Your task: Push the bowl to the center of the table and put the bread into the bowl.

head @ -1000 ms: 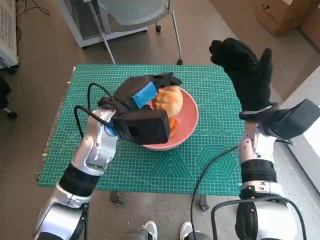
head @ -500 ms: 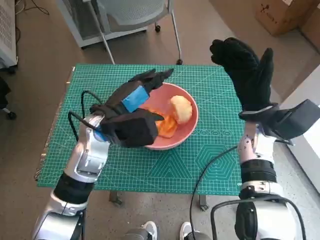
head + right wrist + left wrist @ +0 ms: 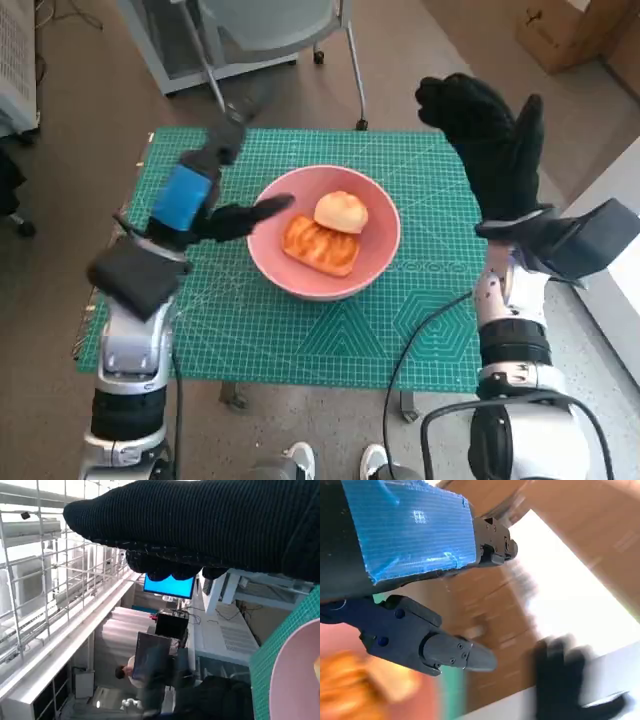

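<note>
A pink bowl [image 3: 372, 258] sits near the middle of the green cutting mat [image 3: 420, 320]. Inside it lie a round pale bun [image 3: 341, 211] and a flat orange-brown bread piece [image 3: 320, 245]. My left hand [image 3: 195, 200] hangs above the mat just left of the bowl, fingers spread and holding nothing; the left wrist view shows its blue-taped back [image 3: 405, 527] with blurred orange bread [image 3: 350, 690] beneath. My right hand [image 3: 490, 140] is raised over the mat's right rear corner, fingers spread, empty. The glove [image 3: 200, 525] and the bowl's rim [image 3: 292, 675] show in the right wrist view.
A grey chair [image 3: 270, 25] stands behind the table. A cardboard box [image 3: 570, 30] sits on the floor at the far right. A cable [image 3: 410, 350] crosses the mat's front right. A person [image 3: 125, 672] sits at a desk in the right wrist view.
My left hand has let go of the bread, lifted off the bowl and swung left. Both bread pieces now lie uncovered in the bowl. The right hand has not moved.
</note>
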Controlling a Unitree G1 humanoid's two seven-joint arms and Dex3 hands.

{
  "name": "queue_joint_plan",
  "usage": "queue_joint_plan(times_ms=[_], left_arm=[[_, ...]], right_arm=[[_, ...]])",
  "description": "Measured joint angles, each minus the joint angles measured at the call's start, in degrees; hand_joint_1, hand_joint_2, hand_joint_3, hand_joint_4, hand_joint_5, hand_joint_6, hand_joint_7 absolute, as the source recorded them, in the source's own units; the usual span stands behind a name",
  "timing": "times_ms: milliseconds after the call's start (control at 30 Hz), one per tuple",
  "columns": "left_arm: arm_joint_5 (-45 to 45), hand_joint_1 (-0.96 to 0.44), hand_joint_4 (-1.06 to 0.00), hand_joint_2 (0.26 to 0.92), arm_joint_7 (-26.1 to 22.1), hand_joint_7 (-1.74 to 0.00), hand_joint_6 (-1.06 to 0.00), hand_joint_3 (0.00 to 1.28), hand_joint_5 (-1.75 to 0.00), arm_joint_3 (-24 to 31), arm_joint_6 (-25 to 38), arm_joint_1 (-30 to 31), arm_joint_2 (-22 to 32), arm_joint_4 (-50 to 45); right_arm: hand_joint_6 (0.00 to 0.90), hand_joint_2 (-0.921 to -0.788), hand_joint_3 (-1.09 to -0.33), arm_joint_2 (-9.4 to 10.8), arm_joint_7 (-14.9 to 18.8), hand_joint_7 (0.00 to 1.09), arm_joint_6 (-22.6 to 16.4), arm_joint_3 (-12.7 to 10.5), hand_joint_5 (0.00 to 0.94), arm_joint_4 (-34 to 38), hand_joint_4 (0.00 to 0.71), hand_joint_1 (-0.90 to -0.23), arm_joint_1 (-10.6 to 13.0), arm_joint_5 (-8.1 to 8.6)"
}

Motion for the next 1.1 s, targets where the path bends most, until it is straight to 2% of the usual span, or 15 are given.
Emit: queue_joint_plan(times_ms=[267,433,567,767,1100], left_arm=[[-10.03,-0.76,-0.09,0.921,1.39,-0.04,-0.21,0.46,-0.03,5.94,-3.21,3.48,-2.13,-3.99],[-14.95,-0.76,-0.12,0.921,1.68,-0.06,-0.24,0.37,-0.04,7.91,-2.63,5.54,-2.61,-5.5],[-17.48,-0.76,-0.13,0.921,2.06,-0.08,-0.25,0.32,-0.04,8.41,-1.67,6.51,-2.67,-6.9],[-19.53,-0.77,-0.15,0.921,2.68,-0.11,-0.28,0.25,-0.04,8.36,0.18,7.5,-2.68,-8.63],[-20.32,-0.75,-0.17,0.921,3.58,-0.13,-0.28,0.24,-0.03,8.26,2.34,8.5,-2.59,-10.77]], right_arm=[[0.371,-0.921,-0.745,0.24,-1.61,0.0,0.01,0.72,0.0,-2.08,0.277,-0.687,0.01,-0.08],[0.369,-0.921,-0.743,0.62,-2.86,0.0,0.01,1.3,0.0,-3.44,0.25,-0.691,0.04,-0.15],[0.365,-0.921,-0.742,1.1,-3.8,0.0,0.01,1.84,0.0,-4.4,0.227,-0.691,0.15,-0.53],[0.356,-0.921,-0.741,1.53,-5.66,0.0,-0.17,2.85,0.0,-5.16,0.201,-0.676,0.43,-2.14],[0.352,-0.921,-0.743,1.6,-7.18,0.0,-0.21,3.47,0.0,-5.86,0.196,-0.667,0.69,-2.38]])
